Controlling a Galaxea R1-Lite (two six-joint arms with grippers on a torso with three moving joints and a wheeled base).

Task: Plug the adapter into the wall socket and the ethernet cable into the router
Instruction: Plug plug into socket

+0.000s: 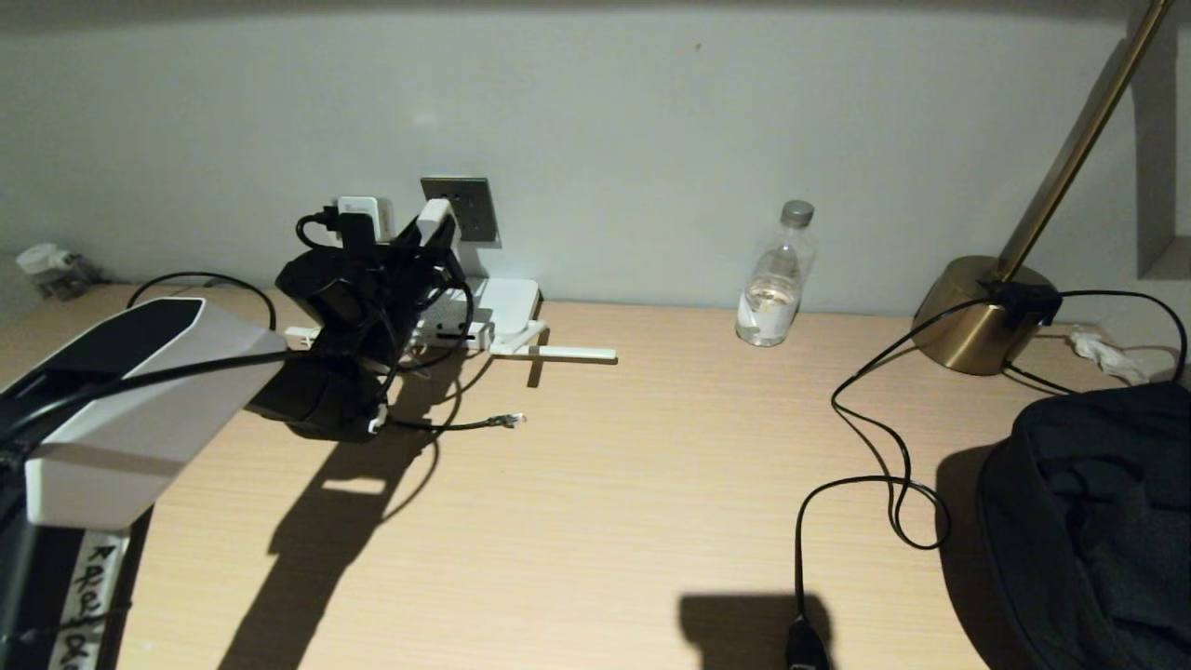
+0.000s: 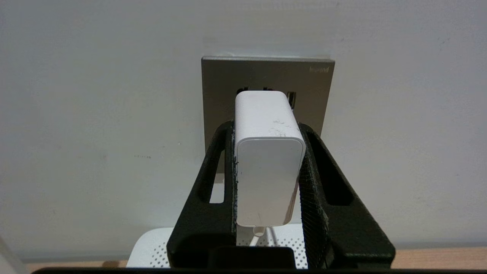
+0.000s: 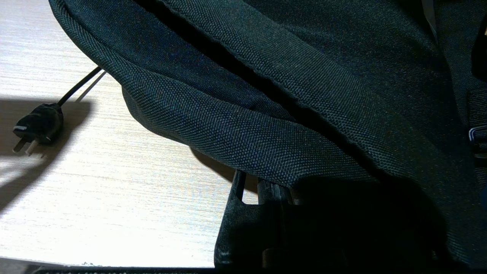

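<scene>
My left gripper (image 1: 430, 234) (image 2: 266, 127) is shut on the white adapter (image 1: 434, 221) (image 2: 268, 167), held sideways between both black fingers. The adapter's front end is at the dark pin holes of the grey wall socket (image 1: 465, 205) (image 2: 266, 74); I cannot tell whether its prongs are in. Its thin white cord (image 2: 255, 235) hangs down toward the white router (image 1: 510, 302) (image 2: 150, 249), which lies on the desk below the socket. The black ethernet cable's clear connector (image 1: 510, 421) lies loose on the desk. My right gripper (image 3: 272, 186) is parked under a black bag, fingers together.
The wall left of the socket is bare. A water bottle (image 1: 777, 274), a brass lamp base (image 1: 982, 312), its black cord (image 1: 875, 437) with plug (image 3: 36, 127), and the black bag (image 1: 1089, 521) take up the right.
</scene>
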